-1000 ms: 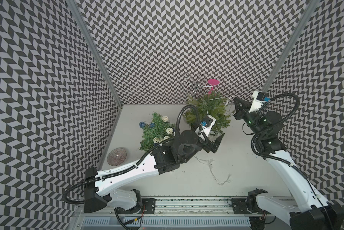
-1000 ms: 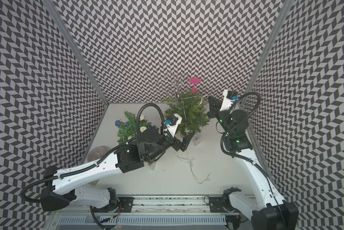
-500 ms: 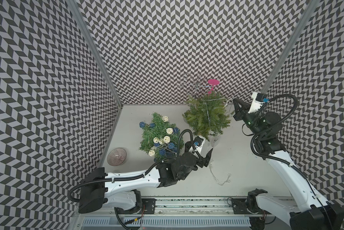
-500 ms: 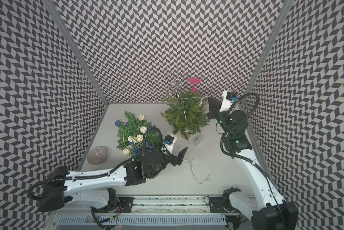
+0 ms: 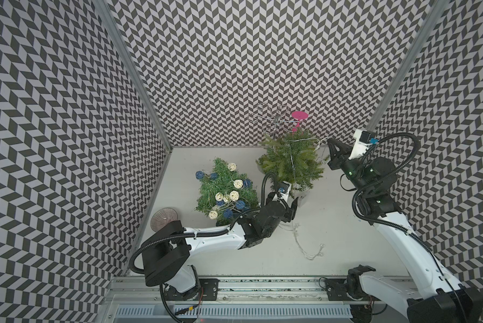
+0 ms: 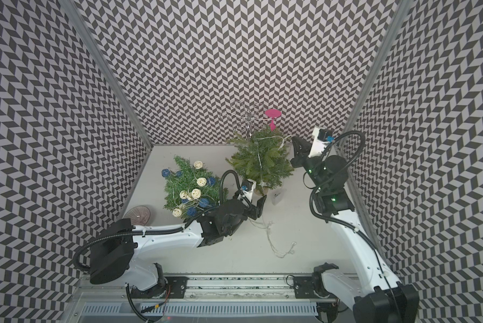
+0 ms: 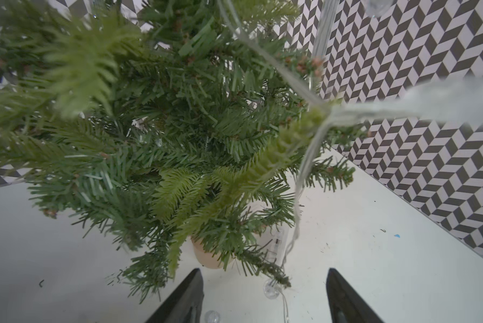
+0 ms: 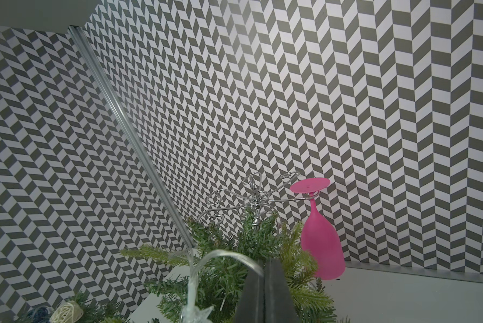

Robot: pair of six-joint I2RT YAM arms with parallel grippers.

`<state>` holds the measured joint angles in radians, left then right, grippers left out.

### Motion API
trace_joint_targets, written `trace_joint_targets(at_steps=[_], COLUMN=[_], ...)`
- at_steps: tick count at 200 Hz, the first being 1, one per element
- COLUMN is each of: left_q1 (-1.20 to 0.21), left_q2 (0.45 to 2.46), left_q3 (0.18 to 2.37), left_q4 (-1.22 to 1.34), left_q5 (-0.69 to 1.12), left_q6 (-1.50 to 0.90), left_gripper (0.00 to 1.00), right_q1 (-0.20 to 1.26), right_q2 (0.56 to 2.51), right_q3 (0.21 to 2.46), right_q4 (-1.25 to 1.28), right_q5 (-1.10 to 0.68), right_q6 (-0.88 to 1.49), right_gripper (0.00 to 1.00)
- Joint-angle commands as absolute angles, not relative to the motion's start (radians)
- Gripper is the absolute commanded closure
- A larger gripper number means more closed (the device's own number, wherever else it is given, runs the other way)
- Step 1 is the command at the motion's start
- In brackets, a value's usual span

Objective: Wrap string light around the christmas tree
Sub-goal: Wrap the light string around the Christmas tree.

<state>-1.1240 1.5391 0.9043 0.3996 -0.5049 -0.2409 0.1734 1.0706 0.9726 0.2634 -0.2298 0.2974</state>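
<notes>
The right gripper (image 8: 264, 265) is pinched tight on the string light (image 5: 304, 247) beside the top of the tree (image 5: 287, 162). From there the wire runs down the tree's front to the table (image 5: 346, 237), where its loose end lies tangled between the arms. The left gripper (image 7: 263, 272) sits low just before the tree's pot (image 7: 209, 257), jaws moderately apart and gripping nothing, with wire and a bulb (image 7: 271, 290) lying between them.

The white tabletop (image 5: 346, 251) is carrying a potted christmas tree (image 5: 290, 162) near the back and a ball-decorated tree (image 5: 223, 193) beside it. The string light (image 5: 295, 233) is trailing loose across the middle, and a round dish (image 5: 164, 218) is sitting at the left edge.
</notes>
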Motion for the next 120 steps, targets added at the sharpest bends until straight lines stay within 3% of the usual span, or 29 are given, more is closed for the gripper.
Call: trace_joint_targets(at_steps=[1, 70, 90, 107, 120], left_q1=[-1.129, -1.104, -1.103, -1.103, -1.103], left_q2=[1.548, 1.576, 1.584, 1.584, 1.572], left_q3=[0.959, 0.974, 0.984, 0.995, 0.984], left_q4=[0.431, 0.473, 0.486, 0.462, 0.463], left_q5=[-0.528, -0.489, -0.47, -0.473, -0.47], left_q6=[-0.253, -0.262, -0.252, -0.252, -0.254], left_gripper=[0.32, 0.44, 0.63, 0.88, 0.97], right_q1=[0.167, 0.167, 0.167, 0.167, 0.167], right_q2=[1.067, 1.059, 1.058, 1.06, 1.062], right_q3=[0.965, 0.963, 0.961, 0.963, 0.962], right_q4=[0.313, 0.31, 0.314, 0.31, 0.312], right_q5=[-0.233, -0.234, -0.235, -0.23, -0.226], right_q6=[0.299, 0.302, 0.301, 0.299, 0.298], right_gripper=[1.0, 1.0, 1.0, 1.0, 1.0])
